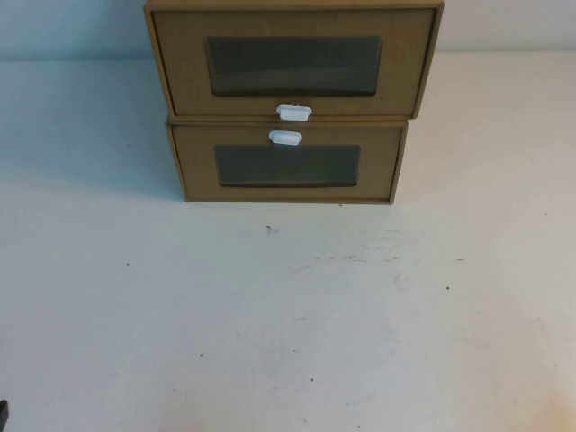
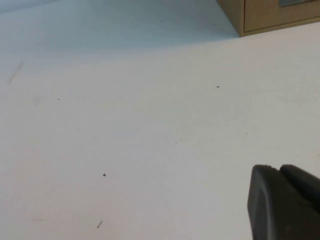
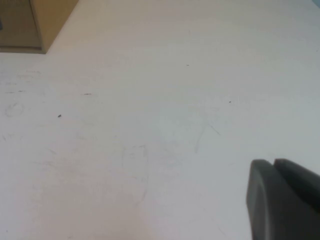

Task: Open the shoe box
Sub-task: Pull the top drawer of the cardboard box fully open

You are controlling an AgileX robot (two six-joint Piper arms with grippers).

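A white table [image 1: 288, 342], speckled and scuffed, meets a pale wall [image 1: 72, 27].

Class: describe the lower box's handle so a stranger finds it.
Across the table from the left end effector and right end effector, two tan boxes are stacked. The lower box's white handle sits above its dark window; the upper handle sits below its own.

The upper shoe box [image 1: 180, 54] and the lower shoe box [image 1: 193, 153] are seen in plain tan-brown cardboard. A dark grey-green upper window [image 1: 292, 66] and lower window [image 1: 286, 166] are set in their fronts, and a white upper handle [image 1: 293, 112] and lower handle [image 1: 285, 138] are fitted. The table [image 1: 288, 315] is off-white, flecked with small dark specks and faint grey scuffs, and tinged bluish beside the boxes. The left gripper [image 2: 277, 170] and right gripper [image 3: 274, 164] are matt black.
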